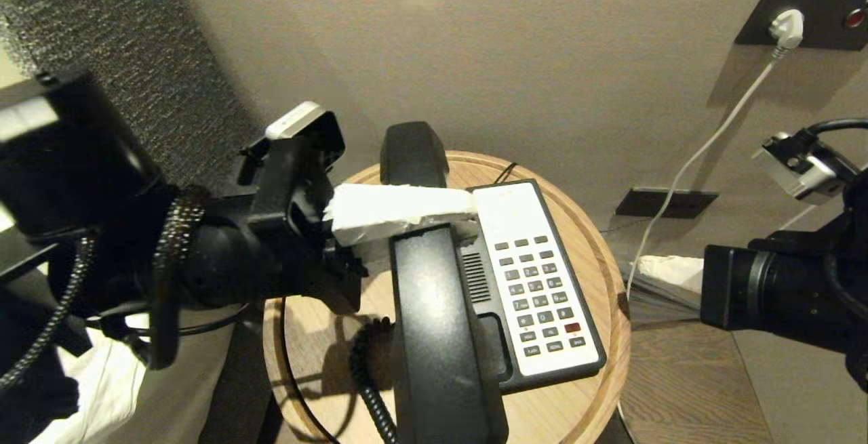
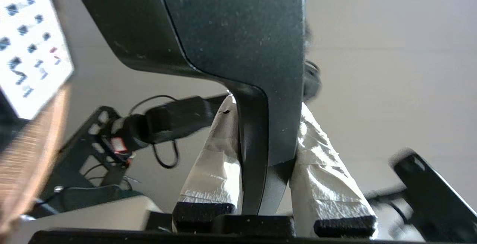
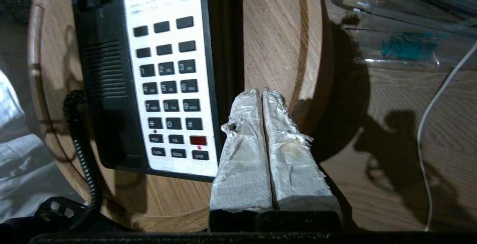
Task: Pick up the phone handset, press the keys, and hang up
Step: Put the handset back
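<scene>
The phone handset [image 1: 434, 295] was held clear of the phone base [image 1: 505, 356], above its left half, clamped between the white-wrapped fingers [image 2: 320, 162] of the left gripper [image 1: 407, 217]. The coiled cord [image 1: 366, 369] hung from the handset to the round wooden tray table [image 1: 603, 274] on which the base stood. The keys [image 1: 539, 291] lay exposed on the base's faceplate. The right gripper [image 3: 262, 124] was positioned beside the base's right edge, fingers pressed together, empty.

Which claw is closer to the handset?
Left. The left claw is clamped on the handset, lifted off its cradle; the right claw hovers shut beside the keys.
</scene>
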